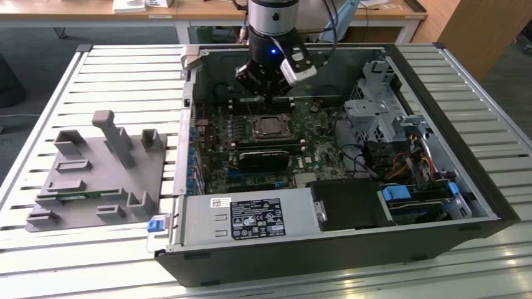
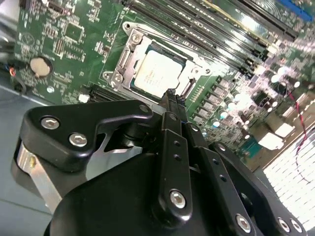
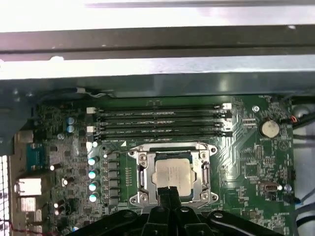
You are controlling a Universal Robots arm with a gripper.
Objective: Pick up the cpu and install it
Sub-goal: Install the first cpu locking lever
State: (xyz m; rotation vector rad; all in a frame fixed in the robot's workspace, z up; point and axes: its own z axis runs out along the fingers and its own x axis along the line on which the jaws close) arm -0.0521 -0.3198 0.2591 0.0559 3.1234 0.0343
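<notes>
Slatted metal table [image 1: 99, 68] before wooden desks [image 1: 208, 9] on grey floor [image 1: 33, 43]

We see open room above the cpu [image 3: 172, 174], which lies in its socket frame [image 3: 139, 173] on the motherboard [image 2: 64, 44] with nothing over it. The memory slots [image 3: 160, 123] run just beside the socket, and the case wall [image 1: 187, 118] and drive cage [image 1: 378, 109] hem the board's sides. The closed jaws of the gripper [image 2: 170, 94] hang near the socket's edge.
</notes>
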